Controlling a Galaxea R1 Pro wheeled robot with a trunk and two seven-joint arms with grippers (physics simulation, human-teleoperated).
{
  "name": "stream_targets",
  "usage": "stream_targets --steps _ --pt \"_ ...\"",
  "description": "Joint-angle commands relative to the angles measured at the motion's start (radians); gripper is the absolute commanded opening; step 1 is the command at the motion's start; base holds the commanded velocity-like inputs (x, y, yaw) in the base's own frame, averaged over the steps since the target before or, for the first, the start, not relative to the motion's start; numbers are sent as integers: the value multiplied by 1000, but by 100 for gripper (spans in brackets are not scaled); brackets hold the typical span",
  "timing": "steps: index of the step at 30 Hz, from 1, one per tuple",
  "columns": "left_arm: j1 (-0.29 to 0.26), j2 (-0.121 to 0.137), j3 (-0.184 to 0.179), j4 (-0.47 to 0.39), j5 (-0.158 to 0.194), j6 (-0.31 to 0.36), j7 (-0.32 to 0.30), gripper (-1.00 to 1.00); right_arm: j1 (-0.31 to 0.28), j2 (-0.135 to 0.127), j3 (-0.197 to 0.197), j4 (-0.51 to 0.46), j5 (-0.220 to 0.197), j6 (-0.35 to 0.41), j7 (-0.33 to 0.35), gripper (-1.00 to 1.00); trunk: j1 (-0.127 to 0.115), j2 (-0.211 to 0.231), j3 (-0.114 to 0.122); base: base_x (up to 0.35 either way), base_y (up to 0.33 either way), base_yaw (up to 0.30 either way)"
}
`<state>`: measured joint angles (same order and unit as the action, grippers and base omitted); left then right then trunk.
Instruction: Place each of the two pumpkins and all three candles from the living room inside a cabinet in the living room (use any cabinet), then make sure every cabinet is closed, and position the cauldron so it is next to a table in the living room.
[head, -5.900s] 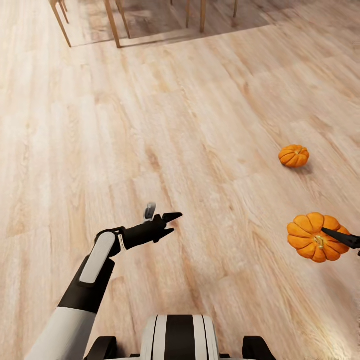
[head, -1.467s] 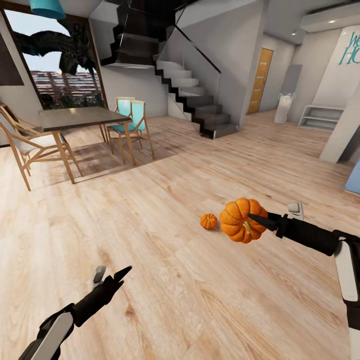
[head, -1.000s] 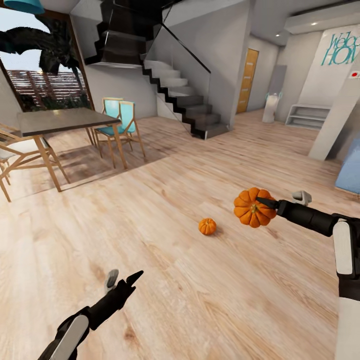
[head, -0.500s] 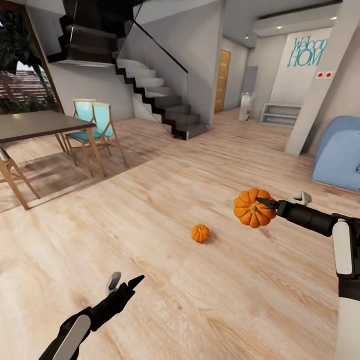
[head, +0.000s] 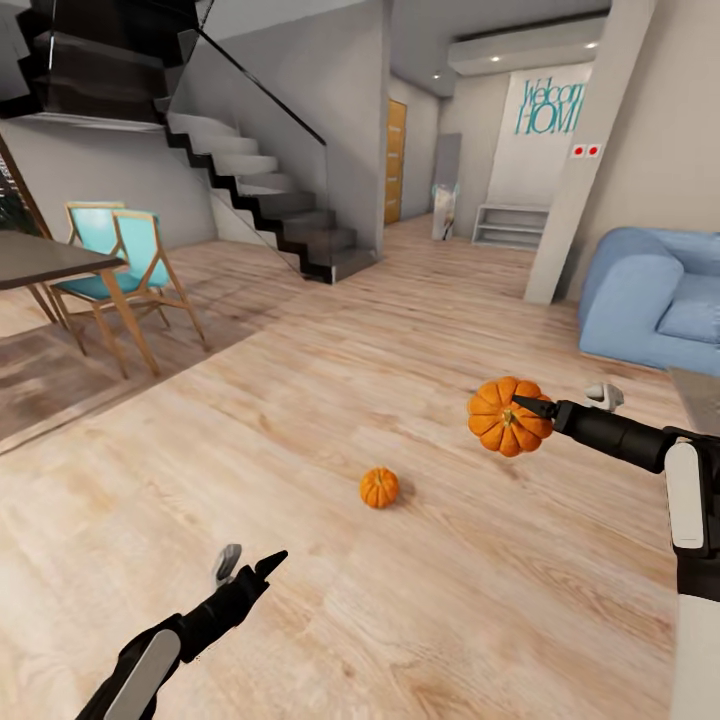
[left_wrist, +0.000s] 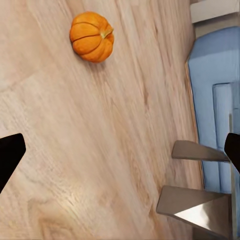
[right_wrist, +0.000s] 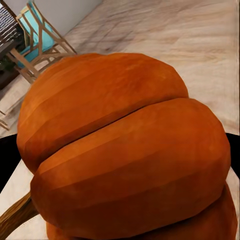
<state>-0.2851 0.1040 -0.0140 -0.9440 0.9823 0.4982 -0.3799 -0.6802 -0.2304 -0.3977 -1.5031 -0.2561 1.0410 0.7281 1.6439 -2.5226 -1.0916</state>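
Swinging rightward: more of the sofa (head: 655, 305) visible.

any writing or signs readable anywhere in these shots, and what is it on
"Welcome HOME" in teal lettering, on the white far wall above the low shelf unit; the end of the first word is cut off by the pillar, so that part is inferred.
Two small red round signs on the pillar: too small to read.
Nothing readable on the pumpkins or either gripper.
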Motion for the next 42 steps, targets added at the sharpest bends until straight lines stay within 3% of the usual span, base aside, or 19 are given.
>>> stream_targets --steps 1,16,20,30,42 --pt "0 1 -1 0 9 5 1 100 -1 0 -1 -1 -3 6 5 -100 0 0 -1 321 103 -278" --pt "0 2 -1 0 10 5 1 100 -1 3 0 3 -4 6 7 -100 0 0 -1 322 120 -238" --pt "-1 2 -1 5 11 6 3 100 -1 36 0 10 -3 6 8 -100 0 0 -1 309 207 -41" --pt "-44 1 0 96 12 8 1 100 1 51 0 -1 -2 6 0 -100 0 0 -1 292 236 -14" --pt "-79 -4 -1 176 10 7 1 100 -1 51 -1 0 -2 6 -4 -100 0 0 -1 305 163 -248"
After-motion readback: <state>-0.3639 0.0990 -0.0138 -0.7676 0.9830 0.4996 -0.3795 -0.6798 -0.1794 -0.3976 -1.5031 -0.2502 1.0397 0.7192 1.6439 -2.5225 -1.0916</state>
